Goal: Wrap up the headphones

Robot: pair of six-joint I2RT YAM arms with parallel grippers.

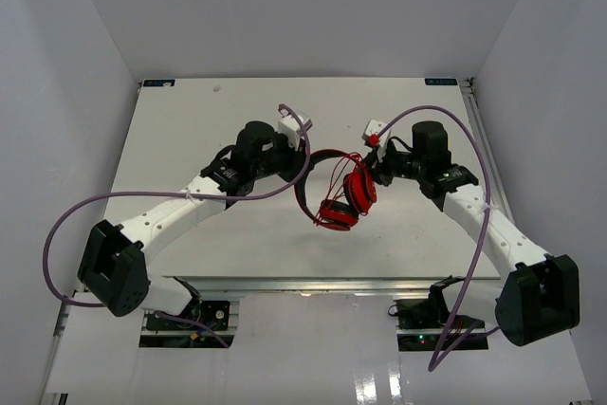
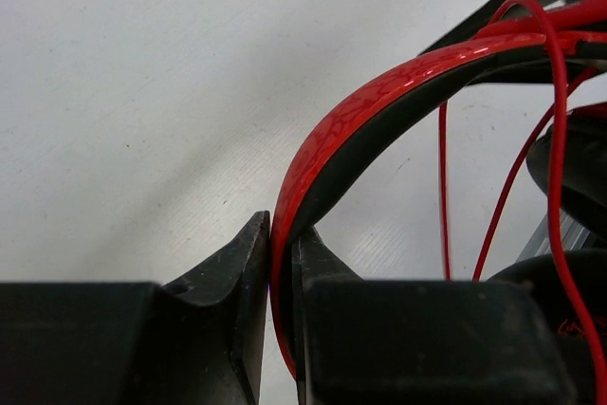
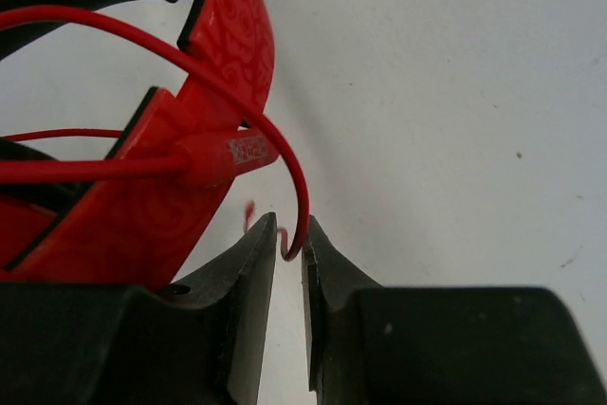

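Top external view: the headphones [image 1: 340, 192] sit at the middle of the white worktop [image 1: 237, 111], between the two arms. The headband [image 1: 305, 194] arcs to the left. The two round ear cups [image 1: 360, 187] hang close together at the right, one just below the other. Whether the cups touch the worktop cannot be told from this view. The left gripper [image 1: 296, 170] meets the headband at its left side. The right gripper [image 1: 379, 166] is just beside the upper ear cup. Purple cables [image 1: 95, 201] loop along both arms.

Left wrist view: the left gripper [image 2: 282, 234] is closed to a narrow slot on the headband [image 2: 379, 92]. The band's red outer face and black lining are pinched edge-on between the two fingers. The band rises from the jaws and curves off to the upper right, clear of the worktop [image 2: 142, 92]. Strands of the thin red cord [image 2: 443, 187] hang loosely to the right of the band.

Right wrist view: the right gripper [image 3: 289, 234] is nearly closed, with only a narrow gap between the fingers. A small bend of the cord [image 3: 302, 187] sits at the fingertips and spans that gap, touching both fingers. From there the cord loops up and over to the left, across the red patterned band [image 3: 237, 35]. A thicker red cord fitting [image 3: 223, 156] with small lettering lies against the band. The lettering is too small to read.
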